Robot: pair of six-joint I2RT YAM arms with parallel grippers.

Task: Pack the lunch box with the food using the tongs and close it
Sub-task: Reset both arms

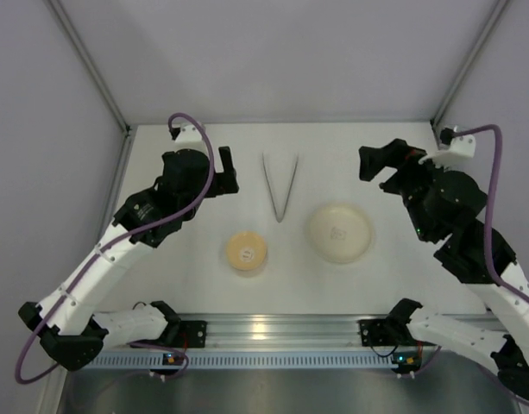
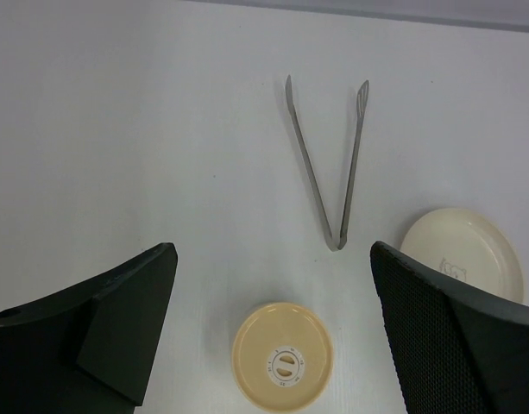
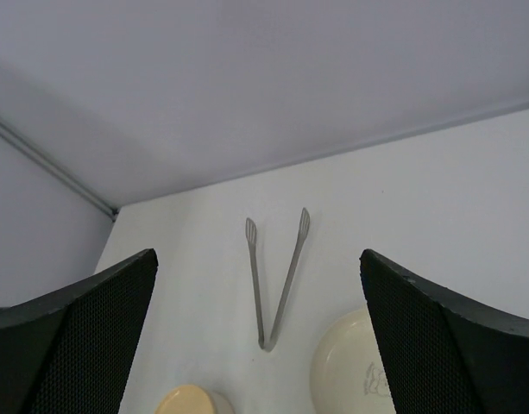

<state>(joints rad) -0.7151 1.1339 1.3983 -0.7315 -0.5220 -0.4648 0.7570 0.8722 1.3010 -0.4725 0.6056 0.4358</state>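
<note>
Left end effector (image 2: pixel 273 250), right end effector (image 3: pixel 256 254) wide open, empty. Tongs (image 1: pixel 280 187) 1 o'clock of lunch box (image 1: pixel 246 251). Lid (image 2: pixel 282 356) print unreadable tbh.

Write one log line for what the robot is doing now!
left hand: open, empty | right hand: open, empty | tongs: lying on table, untouched | lunch box: closed

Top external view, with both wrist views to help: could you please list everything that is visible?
lunch box: one, tan lid on, table's near middle
tongs: one, silvery, flat on the table beyond the lunch box, arms spread towards the back wall
plate: one, pale cream, empty, right of the lunch box
food: none visible
table: one, white
left hand: one, black, open, left of the tongs
right hand: one, black, open, right of the tongs
</note>
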